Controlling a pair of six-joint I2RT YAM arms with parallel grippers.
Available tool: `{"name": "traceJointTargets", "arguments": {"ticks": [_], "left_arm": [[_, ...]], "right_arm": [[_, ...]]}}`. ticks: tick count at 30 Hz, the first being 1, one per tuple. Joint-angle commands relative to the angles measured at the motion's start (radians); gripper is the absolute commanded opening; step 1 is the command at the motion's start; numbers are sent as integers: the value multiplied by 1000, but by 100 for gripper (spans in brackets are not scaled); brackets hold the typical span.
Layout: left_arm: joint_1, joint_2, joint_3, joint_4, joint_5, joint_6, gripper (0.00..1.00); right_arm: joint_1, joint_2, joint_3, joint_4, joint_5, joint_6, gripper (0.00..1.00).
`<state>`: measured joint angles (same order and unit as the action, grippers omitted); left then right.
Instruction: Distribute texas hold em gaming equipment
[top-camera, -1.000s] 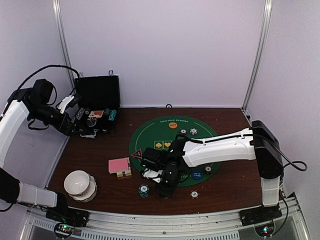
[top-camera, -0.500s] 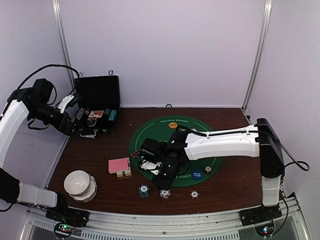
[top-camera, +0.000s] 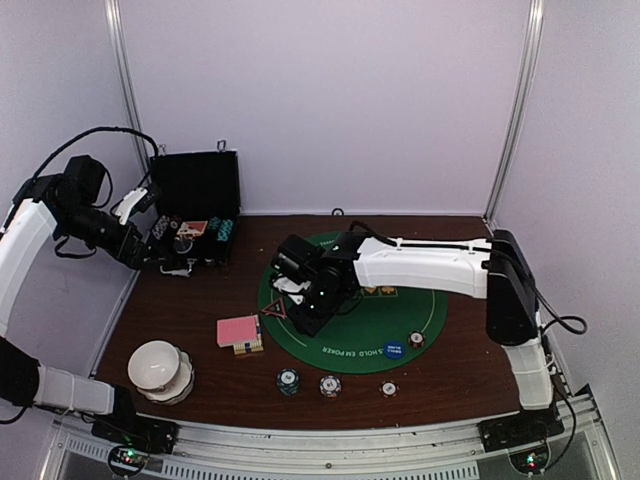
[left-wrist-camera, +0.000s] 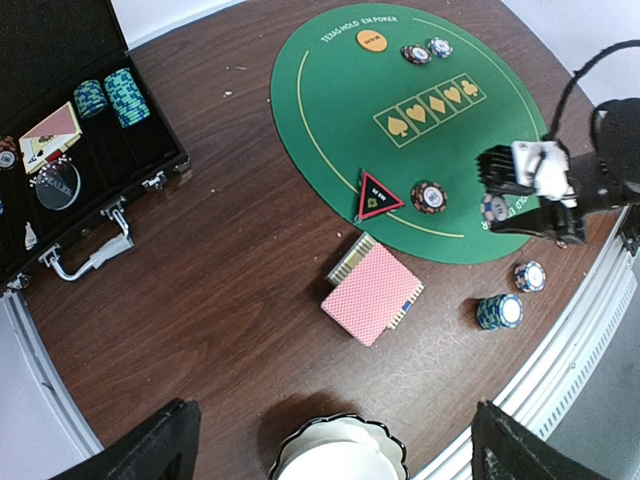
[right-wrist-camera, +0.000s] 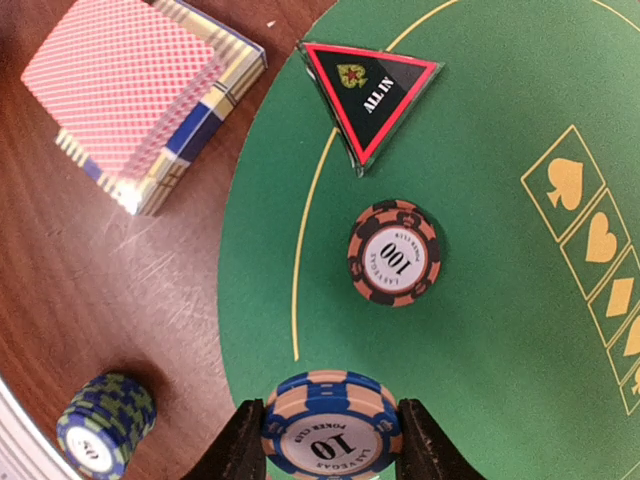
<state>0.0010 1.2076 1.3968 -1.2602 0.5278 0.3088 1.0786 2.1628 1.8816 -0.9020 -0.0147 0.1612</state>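
My right gripper (right-wrist-camera: 330, 440) is shut on a blue-and-salmon "10" chip stack (right-wrist-camera: 330, 425) and holds it above the left part of the green mat (top-camera: 400, 310). Just ahead of it lie a red-black "100" chip (right-wrist-camera: 394, 252) and the red-black triangle marker (right-wrist-camera: 370, 85). The pink-backed cards (top-camera: 238, 331) lie on the wood left of the mat. A teal chip stack (top-camera: 288, 381) and two single chips (top-camera: 330, 386) sit near the front edge. My left gripper (top-camera: 140, 215) hangs open and empty, high beside the case.
The black hinged case (top-camera: 195, 205) stands open at the back left with chips and cards inside. A white bowl stack (top-camera: 158, 368) sits at the front left. On the mat lie a blue button (top-camera: 394, 350), a red chip (top-camera: 416, 340) and an orange button (left-wrist-camera: 371, 40).
My right arm has risen from the front edge and swung back-left over the mat, still gripping the chip stack. A chip now shows where it was. The left arm has not moved.
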Motion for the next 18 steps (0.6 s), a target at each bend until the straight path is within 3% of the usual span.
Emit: {"name": "traceJointTargets", "arguments": {"ticks": [1, 18], "left_arm": [[7, -14, 25, -5, 5, 7, 98], [7, -9, 22, -5, 13, 11, 98]], "right_arm": [[-15, 78, 58, 16, 36, 17, 12], [-40, 160, 44, 60, 44, 36, 16]]}}
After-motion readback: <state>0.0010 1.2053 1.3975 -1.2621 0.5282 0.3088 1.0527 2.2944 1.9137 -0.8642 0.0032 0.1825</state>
